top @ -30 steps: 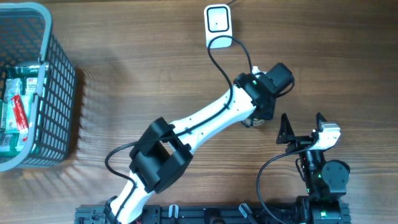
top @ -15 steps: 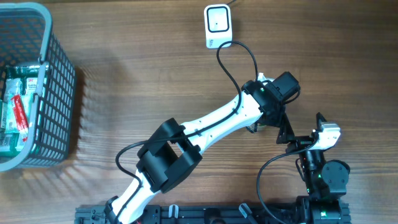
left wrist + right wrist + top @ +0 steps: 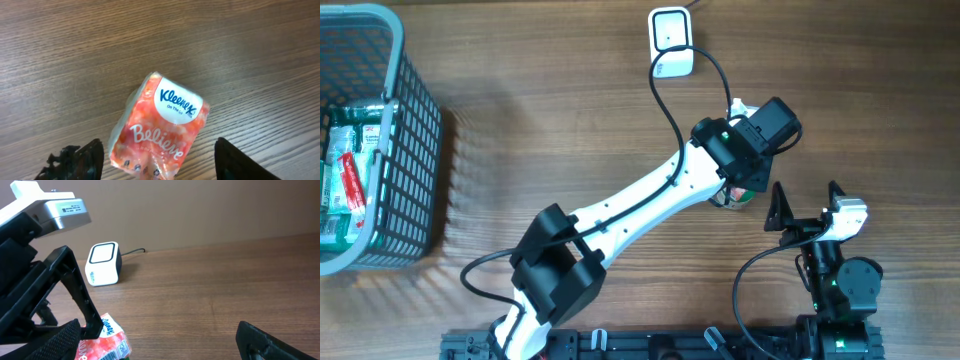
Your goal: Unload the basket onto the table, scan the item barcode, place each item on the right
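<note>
— What has just changed on your side?

— My left arm swung out toward the right gripper (image 3: 807, 205) and has come back over the tissue pack (image 3: 159, 125). My left gripper (image 3: 159, 149) now hovers well above the pack, fingers spread with a gap on each side, holding nothing.

— So where is the pack?

— Flat on the table (image 3: 60, 60), logo side up, near the right arm and well apart from the scanner (image 3: 670, 40). I see no barcode on this face, so I judge the scan hasn't started; I must grip and lift first.

— And the right gripper?

— Fingers wide apart, empty, waiting.

— Any containers?

— One basket (image 3: 415, 130) at the far left, with several green, red and white packets (image 3: 345, 170) inside.
</note>
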Motion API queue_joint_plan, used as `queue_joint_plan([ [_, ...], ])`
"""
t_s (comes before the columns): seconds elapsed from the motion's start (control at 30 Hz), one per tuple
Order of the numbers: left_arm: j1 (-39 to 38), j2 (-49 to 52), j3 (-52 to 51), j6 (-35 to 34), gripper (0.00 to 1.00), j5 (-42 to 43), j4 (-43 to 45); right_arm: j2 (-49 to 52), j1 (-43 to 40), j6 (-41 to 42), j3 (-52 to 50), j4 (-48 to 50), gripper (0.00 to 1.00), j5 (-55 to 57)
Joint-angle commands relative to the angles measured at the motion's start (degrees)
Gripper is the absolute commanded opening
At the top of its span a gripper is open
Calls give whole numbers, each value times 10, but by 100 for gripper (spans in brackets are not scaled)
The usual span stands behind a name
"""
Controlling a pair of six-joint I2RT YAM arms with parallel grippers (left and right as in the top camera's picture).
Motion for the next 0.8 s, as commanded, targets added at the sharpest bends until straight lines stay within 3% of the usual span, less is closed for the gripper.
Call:
queue_joint_plan([
  [0.0,2,-4,7,1,64,0,-12,-1,-3,11,-1,2,100,6],
  [0.07,2,-3,5,1,64,-15,-25,-1,-3,11,-1,2,100,6],
  [0.2,-1,-2,-7,42,74,-5,-29,-1,-3,11,-1,2,100,6],
  [0.4,-6,0,-54,76,73,-3,-2,-1,-3,11,-1,2,100,6],
  [0.77,0,-5,-65,76,39,-4,16,-1,-3,11,-1,2,100,6],
])
